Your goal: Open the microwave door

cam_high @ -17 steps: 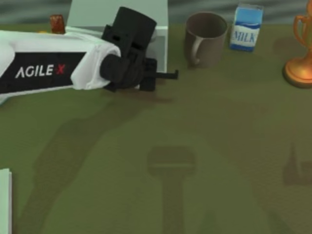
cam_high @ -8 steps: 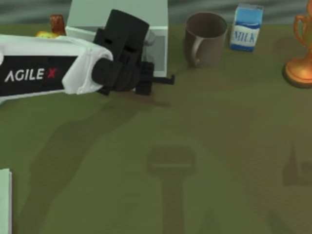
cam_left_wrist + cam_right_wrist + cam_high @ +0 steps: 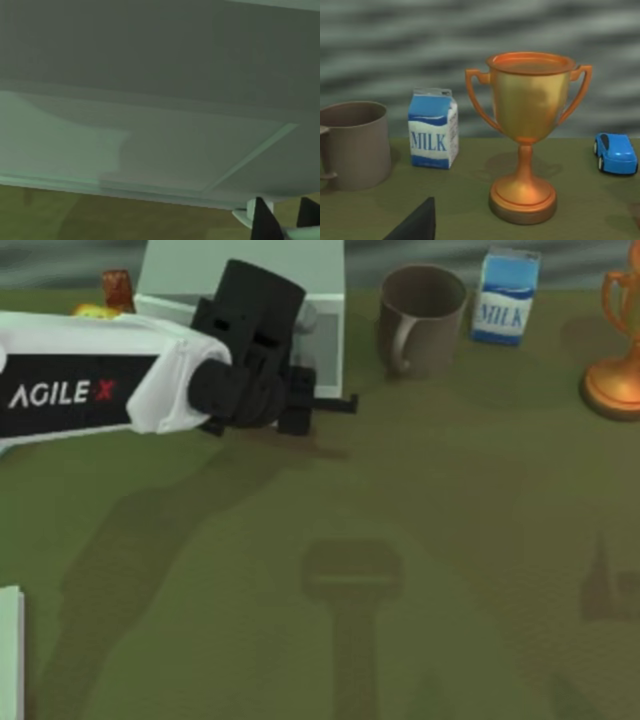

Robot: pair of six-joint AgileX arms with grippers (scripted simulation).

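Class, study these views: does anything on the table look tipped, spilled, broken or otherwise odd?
Nothing stands out. The mug, milk carton and trophy stand upright, and nothing is spilled. The left gripper is at the microwave front.

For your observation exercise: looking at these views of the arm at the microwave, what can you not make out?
- Top view: the left gripper and arm cover the microwave door, hiding how far it is open.
- Left wrist view: the microwave fills the frame; only the fingertips show at the edge.
- Right wrist view: the right gripper is cut off.
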